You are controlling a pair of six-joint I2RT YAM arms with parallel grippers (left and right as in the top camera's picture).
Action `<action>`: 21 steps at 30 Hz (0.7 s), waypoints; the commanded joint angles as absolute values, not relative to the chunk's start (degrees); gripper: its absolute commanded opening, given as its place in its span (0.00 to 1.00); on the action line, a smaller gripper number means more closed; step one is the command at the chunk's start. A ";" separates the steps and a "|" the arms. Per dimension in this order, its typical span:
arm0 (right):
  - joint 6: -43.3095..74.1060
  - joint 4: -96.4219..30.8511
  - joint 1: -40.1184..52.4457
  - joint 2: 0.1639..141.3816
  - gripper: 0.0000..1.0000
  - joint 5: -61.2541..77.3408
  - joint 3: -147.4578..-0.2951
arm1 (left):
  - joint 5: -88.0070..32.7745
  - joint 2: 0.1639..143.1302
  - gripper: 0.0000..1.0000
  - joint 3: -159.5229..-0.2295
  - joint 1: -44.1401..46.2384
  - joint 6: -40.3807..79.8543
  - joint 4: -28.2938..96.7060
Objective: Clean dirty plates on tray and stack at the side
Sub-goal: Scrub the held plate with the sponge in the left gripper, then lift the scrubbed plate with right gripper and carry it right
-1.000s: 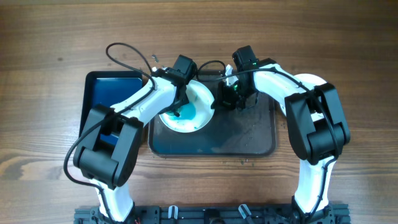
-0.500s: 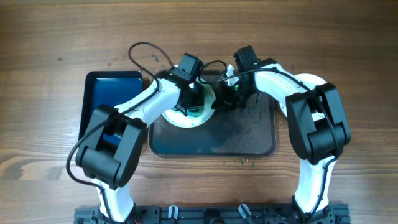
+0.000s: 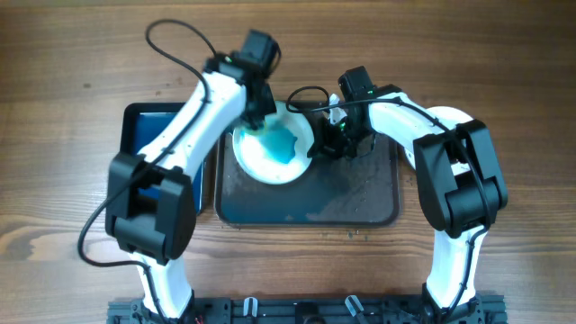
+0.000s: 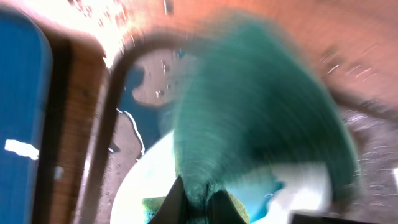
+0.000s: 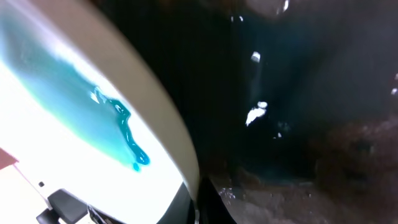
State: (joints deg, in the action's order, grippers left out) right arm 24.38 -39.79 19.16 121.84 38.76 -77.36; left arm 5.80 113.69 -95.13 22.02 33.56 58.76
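Observation:
One dirty plate (image 3: 270, 157), white with a teal smear, lies tilted at the back left of the dark grey tray (image 3: 342, 198). My right gripper (image 3: 317, 144) is shut on its right rim. In the right wrist view the rim sits between the fingers (image 5: 196, 205), with the plate (image 5: 74, 143) to the left and the wet tray (image 5: 298, 124) behind. My left gripper (image 3: 259, 106) is at the plate's far left edge. In the blurred left wrist view it (image 4: 198, 202) is shut on a teal-stained green sponge (image 4: 233, 208) over the plate (image 4: 143, 180). Another white plate shows at the right, partly under my right arm.
A glossy blue tray (image 3: 157, 135) lies left of the grey tray, partly under my left arm, and shows in the left wrist view (image 4: 18, 93). The grey tray's rim (image 4: 106, 124) runs beside it. Cables loop above the plate. Wood tabletop surrounds everything.
My left gripper has swept with the sponge from the plate's middle to its far left edge, uncovering the teal smear. The right gripper has stayed on the rim.

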 commanded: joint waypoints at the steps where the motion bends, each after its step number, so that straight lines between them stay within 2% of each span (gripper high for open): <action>1: 24.23 -40.16 20.08 120.68 0.04 34.28 -76.90 | 4.27 113.12 0.04 -102.91 16.80 31.70 61.23; 5: 24.16 -41.89 22.35 113.34 0.04 21.76 -76.93 | 0.49 112.84 0.04 -102.87 13.80 31.70 61.84; 9: 22.28 -45.30 26.81 102.69 0.04 -2.07 -76.90 | -0.01 112.84 0.04 -102.87 13.96 31.70 62.26; 13: 22.26 -51.31 35.64 93.41 0.04 -32.56 -76.90 | 0.01 112.84 0.04 -102.76 14.02 31.90 62.22; 19: 22.52 -58.67 48.82 88.14 0.04 -57.36 -76.90 | 0.03 112.84 0.04 -102.76 13.98 31.90 61.98; 21: 22.52 -60.14 53.28 87.55 0.05 -69.52 -76.90 | 0.05 112.84 0.04 -102.76 13.98 31.88 61.98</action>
